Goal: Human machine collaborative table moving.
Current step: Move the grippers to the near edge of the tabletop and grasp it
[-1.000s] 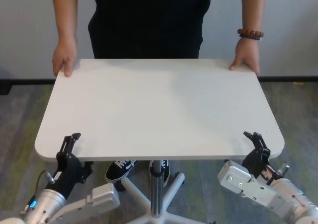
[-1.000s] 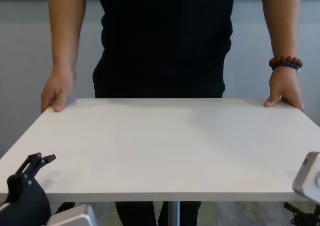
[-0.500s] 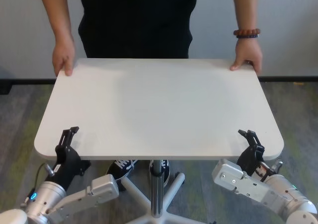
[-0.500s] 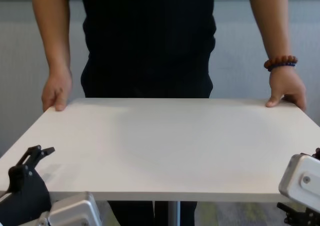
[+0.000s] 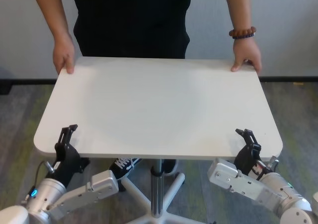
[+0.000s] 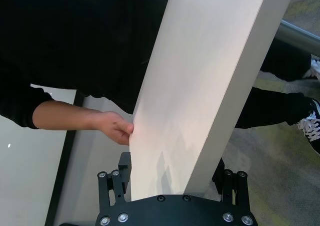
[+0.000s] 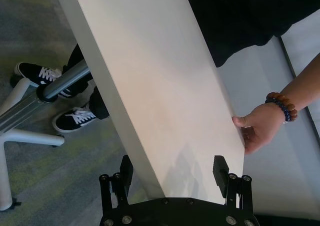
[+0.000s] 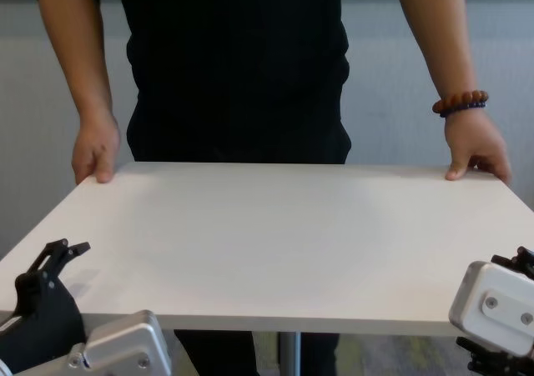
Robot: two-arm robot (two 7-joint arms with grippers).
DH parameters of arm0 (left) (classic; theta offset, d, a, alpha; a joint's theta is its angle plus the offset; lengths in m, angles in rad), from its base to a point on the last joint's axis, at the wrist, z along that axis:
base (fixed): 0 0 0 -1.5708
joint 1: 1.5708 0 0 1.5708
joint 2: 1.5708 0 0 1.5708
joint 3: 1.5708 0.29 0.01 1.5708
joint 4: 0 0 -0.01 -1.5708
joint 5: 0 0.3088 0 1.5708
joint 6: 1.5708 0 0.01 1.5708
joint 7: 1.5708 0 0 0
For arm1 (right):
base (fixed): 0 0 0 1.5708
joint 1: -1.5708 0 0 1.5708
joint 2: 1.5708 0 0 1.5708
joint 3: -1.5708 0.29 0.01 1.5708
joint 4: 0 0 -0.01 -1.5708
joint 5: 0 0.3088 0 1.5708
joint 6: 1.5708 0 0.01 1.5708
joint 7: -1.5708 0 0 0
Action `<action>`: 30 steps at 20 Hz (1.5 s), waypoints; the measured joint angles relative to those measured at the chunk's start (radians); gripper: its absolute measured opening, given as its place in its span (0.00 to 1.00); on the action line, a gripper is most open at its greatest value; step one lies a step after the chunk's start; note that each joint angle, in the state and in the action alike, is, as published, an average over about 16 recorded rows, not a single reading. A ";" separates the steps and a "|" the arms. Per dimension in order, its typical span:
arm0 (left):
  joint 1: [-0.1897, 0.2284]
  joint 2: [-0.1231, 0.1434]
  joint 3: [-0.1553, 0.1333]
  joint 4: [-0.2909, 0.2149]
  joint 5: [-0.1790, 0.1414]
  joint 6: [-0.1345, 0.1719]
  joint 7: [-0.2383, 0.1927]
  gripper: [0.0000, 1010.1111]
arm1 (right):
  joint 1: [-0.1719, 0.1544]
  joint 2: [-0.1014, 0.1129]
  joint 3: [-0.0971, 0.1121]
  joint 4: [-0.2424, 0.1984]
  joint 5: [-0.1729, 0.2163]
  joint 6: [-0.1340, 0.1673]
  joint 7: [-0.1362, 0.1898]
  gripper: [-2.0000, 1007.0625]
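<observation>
The white table (image 5: 159,105) stands between me and the human (image 5: 131,20), who is dressed in black. The human's hands (image 5: 64,55) grip its two far corners, and a bead bracelet (image 5: 242,33) is on the wrist at the right. My left gripper (image 5: 67,139) is open at the near left corner, one finger above the top and one below. My right gripper (image 5: 247,139) is open in the same way at the near right corner. In the wrist views the table edge (image 6: 200,75) (image 7: 150,65) runs between the fingers (image 6: 122,173) (image 7: 220,168), with a gap showing.
A silver centre pole (image 5: 158,184) drops to a white star base (image 5: 134,191) on grey carpet. The person's black-and-white shoes (image 5: 121,167) stand under the top near the pole. A pale wall with a dark skirting line (image 5: 290,78) runs behind the person.
The person has shifted to the view's left. The table and both grippers have drifted slightly left with them. Both grippers still straddle the near edge.
</observation>
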 joint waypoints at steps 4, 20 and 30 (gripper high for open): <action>-0.003 -0.008 -0.004 0.008 0.007 -0.001 -0.010 0.99 | 0.000 -0.008 0.005 0.006 -0.011 -0.001 0.002 1.00; 0.000 -0.032 -0.026 0.022 0.013 -0.034 -0.031 0.99 | -0.022 -0.029 0.050 0.010 -0.007 -0.033 0.007 1.00; 0.005 -0.034 -0.033 0.019 0.002 -0.052 -0.030 0.99 | -0.028 -0.034 0.062 0.011 0.007 -0.049 0.005 1.00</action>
